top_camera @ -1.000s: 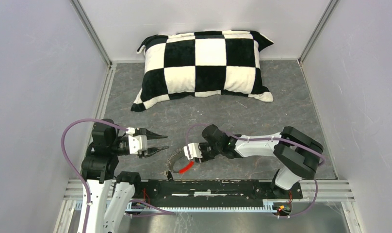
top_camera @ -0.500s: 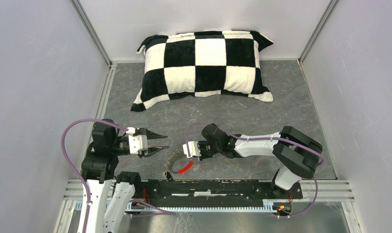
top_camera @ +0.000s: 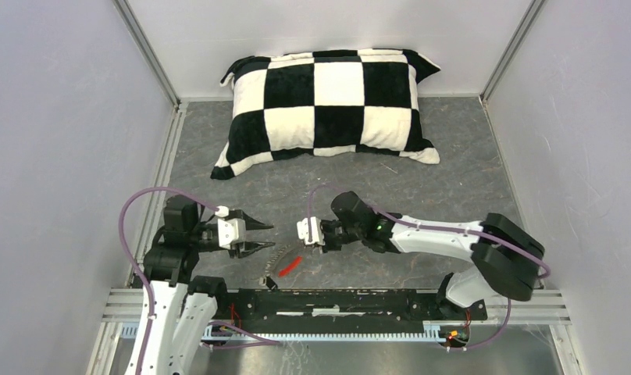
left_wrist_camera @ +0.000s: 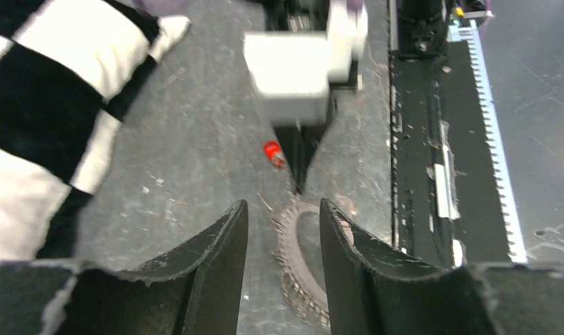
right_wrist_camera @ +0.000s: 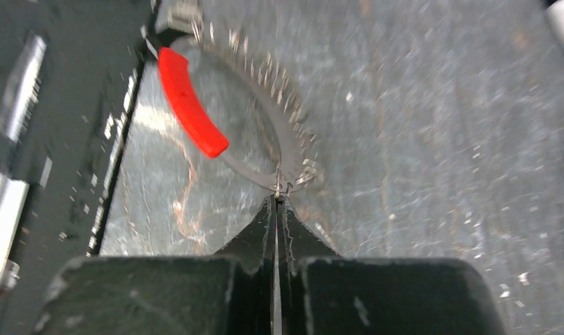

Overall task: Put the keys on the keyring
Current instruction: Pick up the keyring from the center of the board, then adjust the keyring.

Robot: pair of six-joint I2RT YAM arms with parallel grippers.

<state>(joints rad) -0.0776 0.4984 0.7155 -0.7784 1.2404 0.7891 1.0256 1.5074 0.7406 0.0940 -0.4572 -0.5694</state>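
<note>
1. The right fingers [right_wrist_camera: 260,241] are clenching fully, their tips pressed together with no gap, and they are pinching the thin wire of the keyring [right_wrist_camera: 287,122] right at those tips.
2. The keyring is reaching out ahead of the right fingers over the grey bench [right_wrist_camera: 440,139]. Its silvery coil is curving away from the pinch, and its red section [right_wrist_camera: 190,101] is sitting farther ahead, on the side of the loop toward the black rail [left_wrist_camera: 419,174]. Whether the loop is resting flat or hanging slightly raised cannot be told.
3. The left fingers [left_wrist_camera: 216,258] are standing apart, released and grasping nothing, and they are pointing toward the right fingers.
4. In the left wrist view the keyring is showing just ahead of and below the gap between the left fingers, closer to the finger on the rail side. Whether it is touching that finger cannot be told.
5. The right fingers are meeting the edge of the loop farthest from the left fingers, so the two pairs are facing each other across the ring, near but apart.
6. A small red item [left_wrist_camera: 272,151] is lying just beside the right fingers, on the side away from the rail. It is too blurred to say whether it is a key.
7. A checkered pillow [top_camera: 328,98] is lying well beyond both pairs of fingers.
</note>
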